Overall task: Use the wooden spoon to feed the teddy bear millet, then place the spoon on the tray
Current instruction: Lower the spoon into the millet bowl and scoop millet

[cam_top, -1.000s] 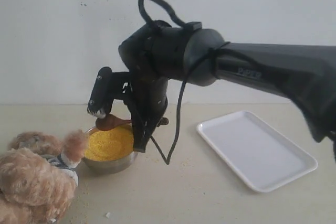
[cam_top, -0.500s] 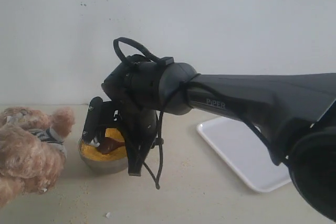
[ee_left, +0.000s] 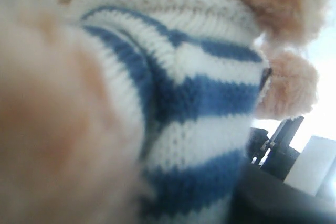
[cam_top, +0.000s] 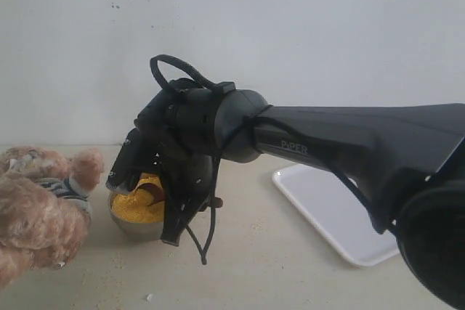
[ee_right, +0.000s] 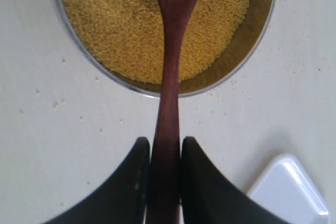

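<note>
Wooden spoon [ee_right: 170,66] clamped by the right pincer [ee_right: 165,145]
Its handle is gripped between the closed jaws; its bowl is set in the millet [ee_right: 115,19]; the teddy bear [cam_top: 36,208] is seen at nine o'clock of the steel bowl [cam_top: 134,229], the tray [cam_top: 320,215] at three o'clock on the bench [cam_top: 290,281]; the left pincer's state cannot be told.

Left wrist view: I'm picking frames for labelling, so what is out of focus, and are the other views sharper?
Left wrist view: the fluffy light-brown teddy bear fills it, nearest fur a blur, striped knit sharper, background blown out white. Right wrist view: crisp on the slim dark reddish-brown wooden spoon and yellow millet. Exterior view: black arm slightly soft.
</note>
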